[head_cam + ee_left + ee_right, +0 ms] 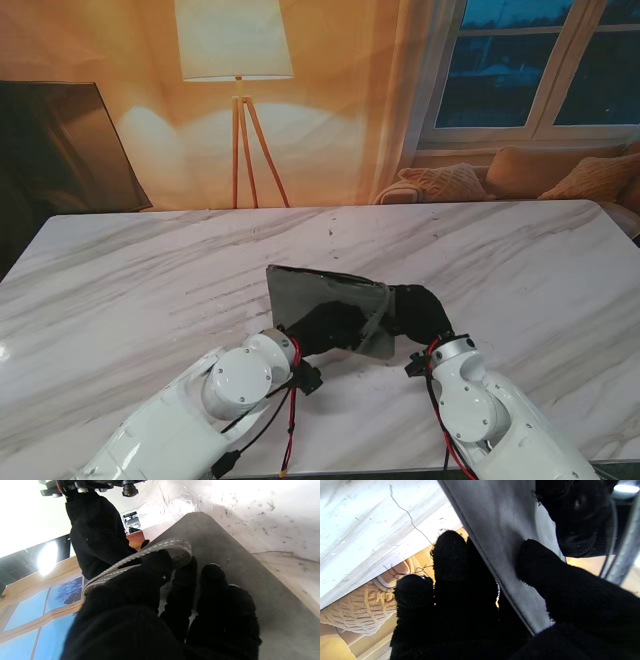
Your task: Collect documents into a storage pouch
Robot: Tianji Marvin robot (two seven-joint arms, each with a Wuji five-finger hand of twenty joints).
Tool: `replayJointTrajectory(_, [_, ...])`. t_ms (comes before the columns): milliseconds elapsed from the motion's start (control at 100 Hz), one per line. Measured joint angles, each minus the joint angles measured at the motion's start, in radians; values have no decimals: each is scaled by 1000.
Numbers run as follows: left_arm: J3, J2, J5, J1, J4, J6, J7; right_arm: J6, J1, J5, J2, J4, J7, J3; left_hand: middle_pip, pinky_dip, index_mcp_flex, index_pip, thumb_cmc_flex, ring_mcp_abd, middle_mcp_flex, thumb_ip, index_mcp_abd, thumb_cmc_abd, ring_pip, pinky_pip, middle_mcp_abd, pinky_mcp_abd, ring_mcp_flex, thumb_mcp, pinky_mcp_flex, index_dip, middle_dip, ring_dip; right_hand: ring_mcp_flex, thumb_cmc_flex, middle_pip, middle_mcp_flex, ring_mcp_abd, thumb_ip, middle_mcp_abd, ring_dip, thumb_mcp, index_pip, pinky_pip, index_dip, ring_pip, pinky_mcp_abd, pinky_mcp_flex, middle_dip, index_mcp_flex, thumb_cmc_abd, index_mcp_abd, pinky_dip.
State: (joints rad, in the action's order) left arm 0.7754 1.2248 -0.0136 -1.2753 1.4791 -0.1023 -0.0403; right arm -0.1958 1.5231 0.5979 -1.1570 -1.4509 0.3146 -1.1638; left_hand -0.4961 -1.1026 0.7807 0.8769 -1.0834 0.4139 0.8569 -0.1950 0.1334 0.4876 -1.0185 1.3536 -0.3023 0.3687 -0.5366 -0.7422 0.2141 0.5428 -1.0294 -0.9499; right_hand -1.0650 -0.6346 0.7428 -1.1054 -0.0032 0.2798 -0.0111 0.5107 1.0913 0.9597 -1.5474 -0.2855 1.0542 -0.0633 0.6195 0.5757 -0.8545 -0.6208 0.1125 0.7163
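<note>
Room: warm yellow light, a tall floor lamp with a white shade by the wall, a window with white frames, and tan cushions on a sofa.
Bench: white marble bench with grey streaks, wide and flat.
Pouch: flat grey storage pouch with a strap, held up between the two hands, with its far corner tipped up off the bench.
Left hand: black-gloved left hand is in front of the pouch. Its fingers lie flat on the grey outside, a little apart. The pale stitched strap loops over the top of one finger.
Right hand: black-gloved right hand pinches the side of the pouch. Its thumb presses one face of the grey cloth and its other fingers are on the other face, so the cloth is caught between them.
Arms: two white robot arms come up near me, with red and black wires beside the wrists.
Documents: I cannot tell if any paper is in the pouch.
</note>
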Motion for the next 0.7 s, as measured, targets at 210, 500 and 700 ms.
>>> replayJointTrajectory(210, [38,-8,-39,-40,53,-13,-6,0,0,4,0,0,-1,0,-15,37,-33,57,-141,9,-22,0,-8,-76,48,-13,-6,1,13,120,-20,242,0,10,0,0,0,0,0,0,0,0,0,0,0,-5,0,0,0,0,0,0,0,0])
replayJointTrajectory(500, [96,-23,-33,-93,135,-13,-11,-2,0,16,1,0,1,0,-212,-5,-29,183,-151,10,-23,20,-14,-144,-105,72,-47,24,-64,106,70,471,-1,-44,0,0,0,0,0,0,0,0,0,1,0,-15,0,0,0,0,-10,-1,0,-3])
replayJointTrajectory(700, [146,-37,19,-124,187,2,-16,-2,0,17,1,0,0,0,-228,-37,3,202,-151,10,-23,20,-32,-151,-128,83,-49,27,-75,105,81,526,-1,-73,0,0,0,0,0,0,0,0,0,1,0,-21,0,0,0,0,-10,-1,0,-4])
